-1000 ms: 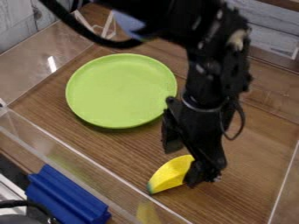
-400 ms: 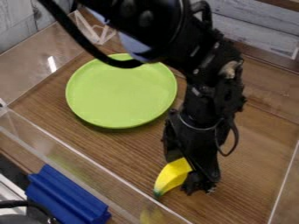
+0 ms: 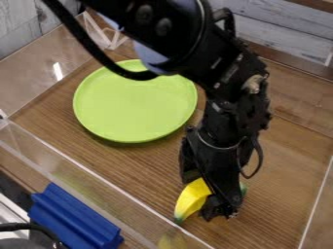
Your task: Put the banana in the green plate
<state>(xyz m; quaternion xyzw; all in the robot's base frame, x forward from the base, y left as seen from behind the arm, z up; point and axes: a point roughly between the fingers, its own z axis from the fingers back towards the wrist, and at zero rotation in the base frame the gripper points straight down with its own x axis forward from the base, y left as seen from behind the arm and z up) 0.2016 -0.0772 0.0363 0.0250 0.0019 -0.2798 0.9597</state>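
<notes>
Find the gripper [image 3: 215, 198] low at the banana [image 3: 193, 197], with jaws apart in a wide stance and no secure hold evident. Cannot make out both contact faces, hidden by the dark fingers and housing. Note the banana on the wooden tabletop [image 3: 146, 165], well outside the green plate [image 3: 132, 102], with one end exposed toward the clear panel [image 3: 101, 185] and the other just showing past the gripper.

Judge the step in hand as the grasp, with lift and transfer outstanding. Before closing, confirm one finger on each long side, near the middle of the curve. Avoid pinching the far end only, given the likely swing or slip of smooth plastic. Close gently and evenly, then test with a slight lift. Keep clear of the panel while lifting; raise above the plate's rim before crossing. Lower over the middle and release close to the surface, to limit rolling.

As to containers, record the plate as broad, shallow and lime green, apparently flat on the wood, and yet to receive the banana. Record also a blue container [image 3: 74, 220] beyond the panel, near the lower left corner. Cannot determine any contents.
</notes>
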